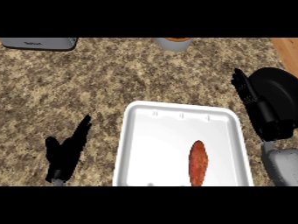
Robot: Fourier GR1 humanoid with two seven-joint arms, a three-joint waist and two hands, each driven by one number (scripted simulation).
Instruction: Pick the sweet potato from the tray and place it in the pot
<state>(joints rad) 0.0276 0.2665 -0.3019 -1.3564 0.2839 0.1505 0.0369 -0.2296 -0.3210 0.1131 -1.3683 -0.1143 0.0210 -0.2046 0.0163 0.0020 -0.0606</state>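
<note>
Sweet potato (198,162) lies lengthwise on the white tray (177,118), toward its right near corner, its lower tip cut by the view's edge. The counter (112,78) is speckled brown stone, with wood showing at both far corners. At far left a grey appliance (38,43) is cropped by the top edge. The left hand (66,151) rests left of the tray, fingers straight and relaxed, holding nothing. A grey cup (174,43) stands at centre top, half cut off. The right hand (258,107), fingers straight and empty, overlaps the black pot (286,94), hiding its left rim.
</note>
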